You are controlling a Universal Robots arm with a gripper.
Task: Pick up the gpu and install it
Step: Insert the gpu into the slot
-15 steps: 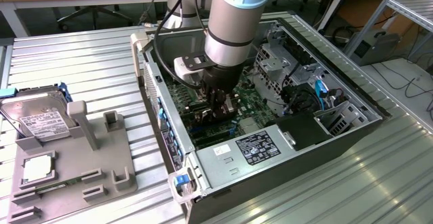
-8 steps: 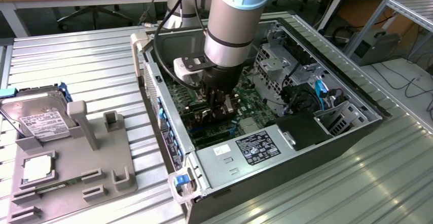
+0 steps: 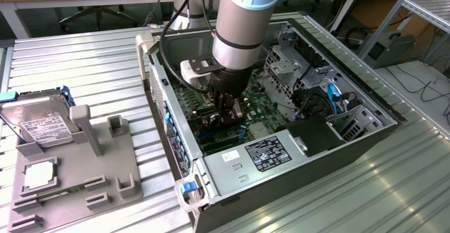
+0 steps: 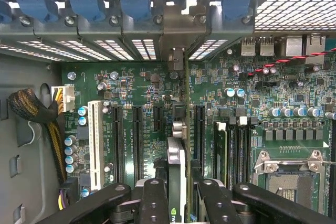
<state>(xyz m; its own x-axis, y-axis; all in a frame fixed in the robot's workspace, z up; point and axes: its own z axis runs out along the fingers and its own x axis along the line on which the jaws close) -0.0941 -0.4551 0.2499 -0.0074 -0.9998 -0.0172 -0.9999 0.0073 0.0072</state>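
Inside computer case (image 3: 239,177): gripper (image 4: 179,192) clamped on gpu (image 4: 176,163).
Gpu stands edge-on to the case's green motherboard (image 4: 142,87), bracket end toward the case's rear slots.

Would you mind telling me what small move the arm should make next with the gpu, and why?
Probably a gentle, straight push toward the motherboard. The fingers clamp the gpu edge-on, upright among the expansion slots, with its far end at the case's rear opening. Whether it is fully seated I cannot tell.
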